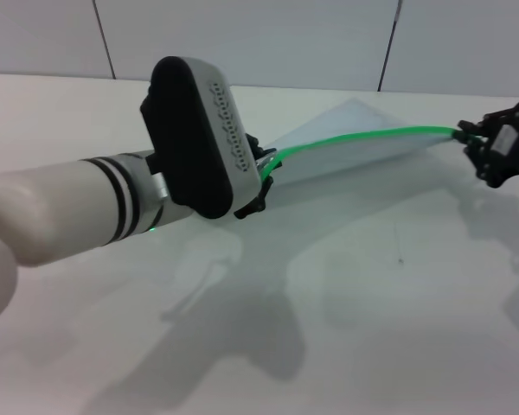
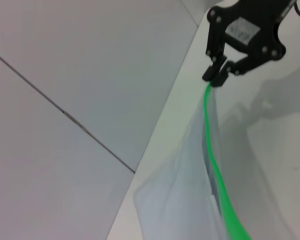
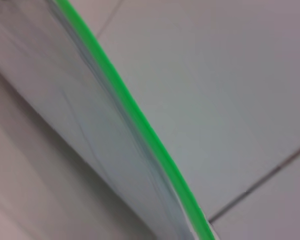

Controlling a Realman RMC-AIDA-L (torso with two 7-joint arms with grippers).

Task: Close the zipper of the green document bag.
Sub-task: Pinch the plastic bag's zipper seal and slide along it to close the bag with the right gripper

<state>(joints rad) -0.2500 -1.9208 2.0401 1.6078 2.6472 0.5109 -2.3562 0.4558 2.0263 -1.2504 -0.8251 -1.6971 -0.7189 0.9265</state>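
Table (image 1: 355, 285): plain white surface with a pale panelled wall (image 1: 242, 39) behind it; your arms cast shadows on it.
Green document bag (image 1: 363, 143): translucent blue-grey pouch lifted off the table and stretched between your two grippers, its green edge uppermost, the body hanging below.
Left arm: comes in from the left of the head view, its wrist housing blocking much of the near end of the bag.
Left gripper (image 1: 261, 177): at the near end of the bag, mostly hidden behind the wrist; black fingers sit right at the green strip, but you cannot tell how tightly they close or whether they pinch it.
Right gripper (image 2: 216, 76): at the far right end, fingertips pressed together on the end of the green strip.
Zipper (image 2: 215, 165): bright green strip running in a slight arc from one gripper to the other; slider not made out in any view.
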